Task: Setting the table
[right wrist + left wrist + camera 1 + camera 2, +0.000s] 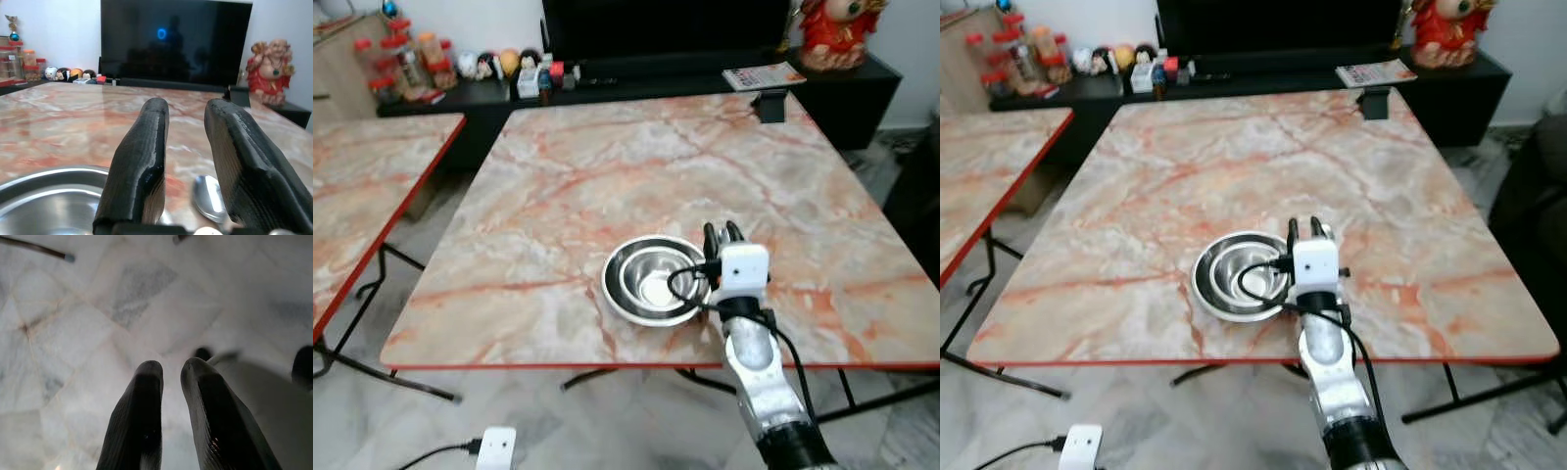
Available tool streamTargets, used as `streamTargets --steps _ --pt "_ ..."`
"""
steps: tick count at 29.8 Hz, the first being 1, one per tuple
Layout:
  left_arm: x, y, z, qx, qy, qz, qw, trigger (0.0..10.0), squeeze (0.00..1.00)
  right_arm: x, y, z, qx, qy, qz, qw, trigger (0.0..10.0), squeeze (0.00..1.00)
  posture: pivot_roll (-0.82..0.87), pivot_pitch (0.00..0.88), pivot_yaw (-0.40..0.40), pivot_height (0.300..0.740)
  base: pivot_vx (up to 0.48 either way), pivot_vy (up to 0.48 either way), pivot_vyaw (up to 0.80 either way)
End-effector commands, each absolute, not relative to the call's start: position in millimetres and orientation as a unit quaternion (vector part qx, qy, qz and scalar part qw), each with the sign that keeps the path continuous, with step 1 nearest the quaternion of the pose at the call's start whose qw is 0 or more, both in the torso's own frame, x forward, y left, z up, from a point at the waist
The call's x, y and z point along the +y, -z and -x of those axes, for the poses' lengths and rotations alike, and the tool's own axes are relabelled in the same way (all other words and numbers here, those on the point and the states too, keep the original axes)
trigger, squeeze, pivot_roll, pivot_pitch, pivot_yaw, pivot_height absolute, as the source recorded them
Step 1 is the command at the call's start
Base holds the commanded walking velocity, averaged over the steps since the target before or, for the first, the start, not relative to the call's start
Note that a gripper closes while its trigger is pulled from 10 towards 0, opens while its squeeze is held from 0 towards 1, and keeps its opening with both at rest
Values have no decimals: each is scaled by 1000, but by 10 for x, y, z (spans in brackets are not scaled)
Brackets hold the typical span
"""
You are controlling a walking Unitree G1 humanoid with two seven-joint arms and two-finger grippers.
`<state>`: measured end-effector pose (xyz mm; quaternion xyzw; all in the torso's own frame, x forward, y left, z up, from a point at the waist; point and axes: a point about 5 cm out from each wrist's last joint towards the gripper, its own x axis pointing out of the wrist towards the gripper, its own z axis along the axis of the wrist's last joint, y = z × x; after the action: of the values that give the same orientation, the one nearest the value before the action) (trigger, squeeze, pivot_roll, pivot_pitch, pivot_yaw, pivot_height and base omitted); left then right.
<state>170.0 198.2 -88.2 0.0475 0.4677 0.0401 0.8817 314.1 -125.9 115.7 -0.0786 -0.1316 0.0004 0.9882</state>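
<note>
A round stainless-steel bowl [654, 279] sat on the orange-veined marble surface [607, 176], near its front edge and a little right of centre. The bowl seemed to be two nested bowls, one inside the other, though we could not tell for certain.

Our right gripper [722, 237] hovered just beside the bowl's right rim, at the end of a silver arm reaching up from the front edge. In the right wrist view its two black fingers [137, 166] stood apart with a narrow gap between them, the jaws holding nothing. Through that gap we saw a small silver metal spoon [208, 197] lying on the marble just beside the bowl [44, 196], its bowl end away from us.

Our left gripper [168, 374] hung low over the pale tiled floor [73, 333], its jaws nearly together with a thin gap and nothing between them.

Beyond the far edge of the surface stood a long black low cabinet [705, 78] carrying a large dark television screen [171, 41], a red and gold laughing figurine [269, 68], a row of small jars and toys [499, 67] and a flat printed booklet [764, 74]. A small black box [771, 104] sat at the far right of the marble. A second marble surface [362, 186] with a red edge stood to our left. The white camera on our left wrist hung above the floor.
</note>
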Motion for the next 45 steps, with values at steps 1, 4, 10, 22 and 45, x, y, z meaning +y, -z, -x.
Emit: streamTargets --steps 1,4,10,22,45 --pt "2078 891 -1645 476 -53 -54 876 10000 0 -1125 -1243 -3157 -146 -17 72 986 10000 0 -57 0 68 740 0 349 0" --pt "2079 891 -1644 475 -54 -54 877 10000 0 -1120 -1260 -3162 -149 -18 72 986 10000 0 -55 0 66 740 0 350 0" --pt "2084 894 -1635 475 -56 -55 876 10000 0 -1109 -1276 -3169 -152 -22 72 986 10000 0 -56 0 64 740 0 349 0" --pt "2115 895 -1618 476 -63 -57 876 10000 0 -1199 -1202 -3170 -142 -18 82 986 10000 0 -64 0 57 740 0 352 0" --pt "2100 911 -1584 479 -63 -57 874 10000 0 -1135 -1066 -3161 -118 -45 81 989 10000 0 -61 0 46 740 0 356 0"
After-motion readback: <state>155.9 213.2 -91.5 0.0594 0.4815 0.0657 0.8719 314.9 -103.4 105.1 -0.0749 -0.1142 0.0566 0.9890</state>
